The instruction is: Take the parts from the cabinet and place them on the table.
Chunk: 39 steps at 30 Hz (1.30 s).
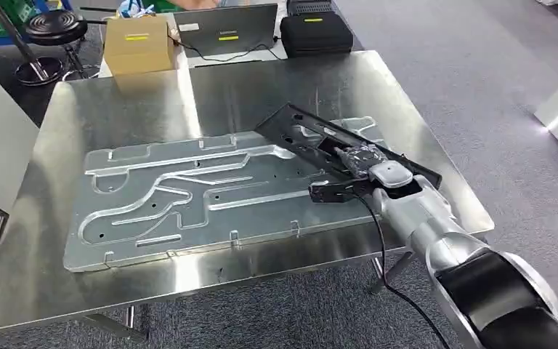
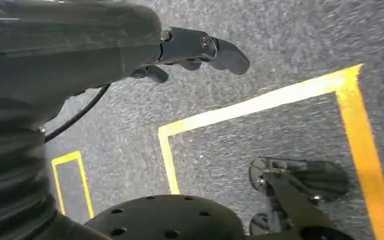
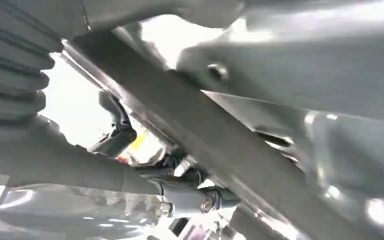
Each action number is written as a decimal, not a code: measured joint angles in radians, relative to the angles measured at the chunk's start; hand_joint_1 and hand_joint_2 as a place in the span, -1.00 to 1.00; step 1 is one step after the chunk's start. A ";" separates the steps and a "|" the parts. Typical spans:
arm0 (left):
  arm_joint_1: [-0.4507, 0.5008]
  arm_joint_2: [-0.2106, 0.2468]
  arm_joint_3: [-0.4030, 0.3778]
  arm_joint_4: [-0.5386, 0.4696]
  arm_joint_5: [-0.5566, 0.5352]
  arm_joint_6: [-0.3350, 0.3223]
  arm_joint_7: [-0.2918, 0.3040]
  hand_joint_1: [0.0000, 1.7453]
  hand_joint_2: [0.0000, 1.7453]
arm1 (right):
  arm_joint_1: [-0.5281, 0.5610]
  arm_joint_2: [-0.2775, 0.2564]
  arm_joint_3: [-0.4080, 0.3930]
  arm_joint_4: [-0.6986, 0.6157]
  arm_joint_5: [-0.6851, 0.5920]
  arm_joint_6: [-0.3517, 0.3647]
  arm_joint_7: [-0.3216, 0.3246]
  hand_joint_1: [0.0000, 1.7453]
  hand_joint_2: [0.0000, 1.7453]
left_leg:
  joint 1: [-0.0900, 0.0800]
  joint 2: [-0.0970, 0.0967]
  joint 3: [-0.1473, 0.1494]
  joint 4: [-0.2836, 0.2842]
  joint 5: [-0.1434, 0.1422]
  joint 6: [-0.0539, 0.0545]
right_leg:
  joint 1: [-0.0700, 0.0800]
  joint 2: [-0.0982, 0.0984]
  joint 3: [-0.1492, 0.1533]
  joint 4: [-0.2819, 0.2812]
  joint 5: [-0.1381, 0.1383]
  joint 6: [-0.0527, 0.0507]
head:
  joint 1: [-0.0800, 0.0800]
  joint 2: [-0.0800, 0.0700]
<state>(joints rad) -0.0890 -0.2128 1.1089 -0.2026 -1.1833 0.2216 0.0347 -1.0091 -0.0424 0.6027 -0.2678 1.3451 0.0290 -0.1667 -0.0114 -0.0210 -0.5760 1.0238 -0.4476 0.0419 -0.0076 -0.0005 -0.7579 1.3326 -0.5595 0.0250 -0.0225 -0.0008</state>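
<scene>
**Right hand is open at black frame over the desk; left hand hangs with nothing in it**

In the left wrist view the left hand [image 2: 200,50] hangs above grey carpet marked with yellow tape lines [image 2: 260,102]. Its fingers [image 2: 227,55] are loosely curled, slightly apart, and hold nothing.

In the head view a steel desk [image 1: 51,283] carries a large silver stamped panel [image 1: 189,196], lying flat across its middle. At the far edge, from left to right, stand a cardboard box [image 1: 138,43], a laptop [image 1: 225,30] and a black case [image 1: 316,33].

On the right side of the desk a long black frame part [image 1: 290,123] lies slantwise, its left end over the silver panel's right end and its other end toward the desk's right edge. The right hand [image 1: 367,163] is on this frame, reaching in from the lower right. In the right wrist view its fingers [image 3: 200,200] are spread open beside the frame's bar. Whether the frame rests fully on the panel or is a little lifted, I cannot tell.
</scene>
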 joint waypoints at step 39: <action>-0.009 -0.060 0.012 0.009 -0.003 -0.008 -0.020 -1.00 -1.00 | 0.086 -0.010 -0.298 -0.004 -0.352 -0.077 -0.001 -1.00 -1.00 | 0.022 0.014 -0.004 -0.013 0.012 -0.050 | 0.001 0.003 0.150 -0.307 0.128 -0.015 | -0.001 0.000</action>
<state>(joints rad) -0.0977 -0.2724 1.1208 -0.1938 -1.1860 0.2140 0.0145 -0.9235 -0.0519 0.3044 -0.2716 0.9934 -0.0481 -0.1675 0.0108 -0.0067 -0.5796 1.0109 -0.4354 -0.0082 -0.0068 0.0020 -0.6078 1.0252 -0.4311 0.0101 -0.0233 -0.0008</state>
